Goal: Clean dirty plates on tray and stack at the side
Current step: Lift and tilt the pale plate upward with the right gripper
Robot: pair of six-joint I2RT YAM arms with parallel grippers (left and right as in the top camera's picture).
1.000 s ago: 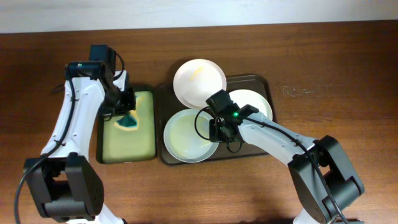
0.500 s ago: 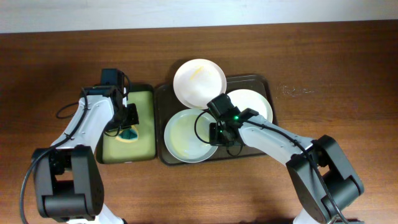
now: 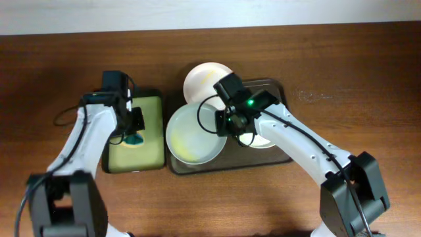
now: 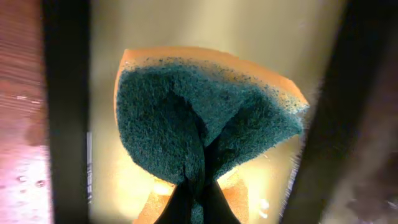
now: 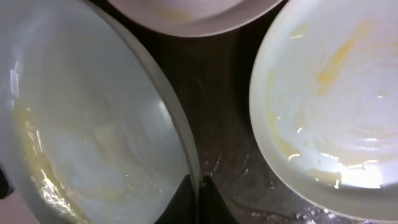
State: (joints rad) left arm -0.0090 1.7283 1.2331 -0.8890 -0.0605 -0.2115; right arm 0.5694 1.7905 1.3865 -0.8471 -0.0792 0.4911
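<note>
Three white plates lie around the dark brown tray point(image 3: 279, 85). My right gripper point(image 3: 225, 124) is shut on the right rim of the front-left plate point(image 3: 192, 134) and holds it lifted and tilted; the rim sits between the jaws in the right wrist view point(image 5: 198, 186). That plate point(image 5: 81, 137) has yellow smears. A second smeared plate point(image 3: 204, 82) overhangs the tray's far edge. A third point(image 3: 263, 138) lies at the right, mostly under my arm, also smeared point(image 5: 336, 106). My left gripper point(image 3: 133, 135) is shut on a teal and orange sponge point(image 4: 199, 124) over the small tray.
The small black tray with pale yellow-green lining point(image 3: 141, 155) stands left of the brown tray. Bare wooden table point(image 3: 355, 79) lies to the right and in front.
My right gripper has lifted the front-left plate by its rim and shifted it left, tilted. My left arm has drawn nearer the small tray with the sponge.
</note>
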